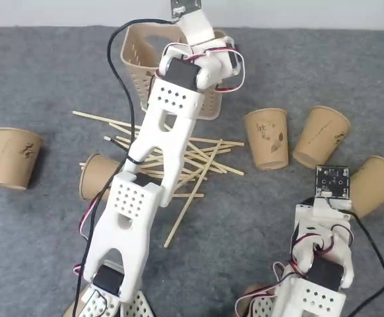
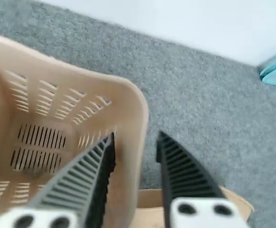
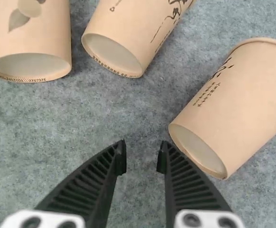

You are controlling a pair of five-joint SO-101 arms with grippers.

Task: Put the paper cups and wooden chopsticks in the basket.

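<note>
Upper centre, the left tool hangs open and empty over the rim of the beige slotted plastic basket; lowering could snag and tip it. The tan paper cups and wooden chopsticks lie mid-frame. The right tool is open, empty.

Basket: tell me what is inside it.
Inside the basket, the left wrist view shows bare slotted walls and floor, with no cup or chopstick. Part of the floor is covered by a finger of the left gripper, so that part is unknown.
</note>
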